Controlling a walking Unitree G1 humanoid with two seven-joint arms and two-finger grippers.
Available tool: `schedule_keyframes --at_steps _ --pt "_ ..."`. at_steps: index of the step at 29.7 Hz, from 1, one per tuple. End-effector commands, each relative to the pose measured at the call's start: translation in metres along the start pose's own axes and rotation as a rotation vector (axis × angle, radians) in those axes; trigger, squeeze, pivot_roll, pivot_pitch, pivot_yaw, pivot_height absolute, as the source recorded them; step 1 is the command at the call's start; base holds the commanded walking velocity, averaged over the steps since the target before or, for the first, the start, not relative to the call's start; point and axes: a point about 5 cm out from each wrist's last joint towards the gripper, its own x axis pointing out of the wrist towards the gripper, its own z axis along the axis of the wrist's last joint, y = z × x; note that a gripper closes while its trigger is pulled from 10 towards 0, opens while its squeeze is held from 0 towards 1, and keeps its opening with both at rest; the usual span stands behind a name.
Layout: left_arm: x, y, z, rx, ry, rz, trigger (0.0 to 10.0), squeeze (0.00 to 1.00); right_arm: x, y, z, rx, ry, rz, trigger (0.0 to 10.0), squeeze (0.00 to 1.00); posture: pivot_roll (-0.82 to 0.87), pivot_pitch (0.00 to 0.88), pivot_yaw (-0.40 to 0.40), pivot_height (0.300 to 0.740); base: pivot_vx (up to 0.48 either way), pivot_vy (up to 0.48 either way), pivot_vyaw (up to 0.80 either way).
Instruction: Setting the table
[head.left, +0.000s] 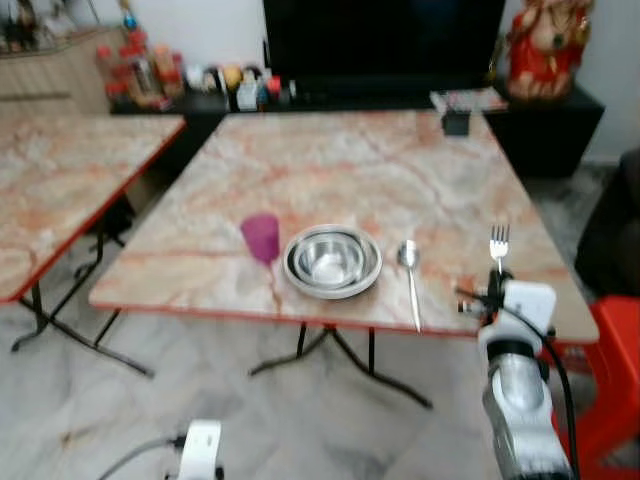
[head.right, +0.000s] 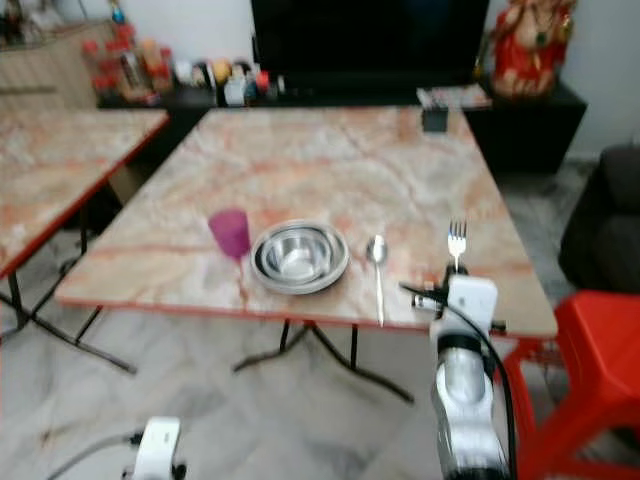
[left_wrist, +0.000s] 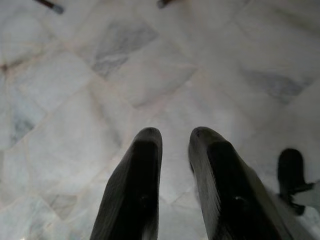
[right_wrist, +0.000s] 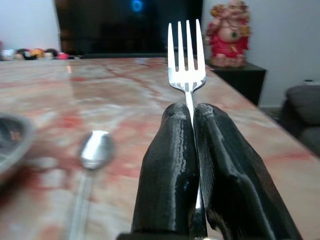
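My right gripper (right_wrist: 192, 120) is clenched on a fork (right_wrist: 186, 55), its two black fingers (right_wrist: 170, 165) pressed flat against the handle with the tines standing clear beyond the tips; I hold it over the near edge of the surface (head.left: 380, 160), toward the near right corner, with the tines pointing toward the far edge; whether the fork touches the surface I cannot tell.

A spoon (head.left: 409, 270) lies on the surface just left of the fork, its bowl toward the far edge and its handle reaching the near edge; left of the spoon sits a steel bowl (head.left: 332, 262), which looks like a smaller bowl nested in a wider one; a purple cup (head.left: 261, 238) stands just beside the bowl on its left; all three sit along the near edge, close together.

A small dark box (head.left: 456, 122) rests near the far edge; beyond it stands a dark cabinet (head.left: 545, 125) with a red and gold figure (head.left: 548, 45) on top; a red stool (head.left: 612, 370) stands on the floor by the near right corner.

My left gripper (left_wrist: 175, 142) hangs low over the pale marble floor (left_wrist: 125, 75), fingers slightly parted and grasping nothing.
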Motion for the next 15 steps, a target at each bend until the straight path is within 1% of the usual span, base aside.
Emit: schedule_keyframes --at_steps 1,15 --pt "-0.0002 0.0043 0.0000 0.003 0.000 0.010 10.0 0.00 0.0014 0.0079 0.0039 0.012 -0.011 0.024 10.0 0.00 -0.09 0.000 0.035 0.740 0.277 0.000 0.00" --pt "-0.0002 0.0036 -0.0001 0.006 0.000 0.007 10.0 0.00 0.0000 0.0116 0.0031 0.016 -0.007 0.034 10.0 0.00 -0.09 0.000 0.036 0.740 0.274 0.000 0.00"
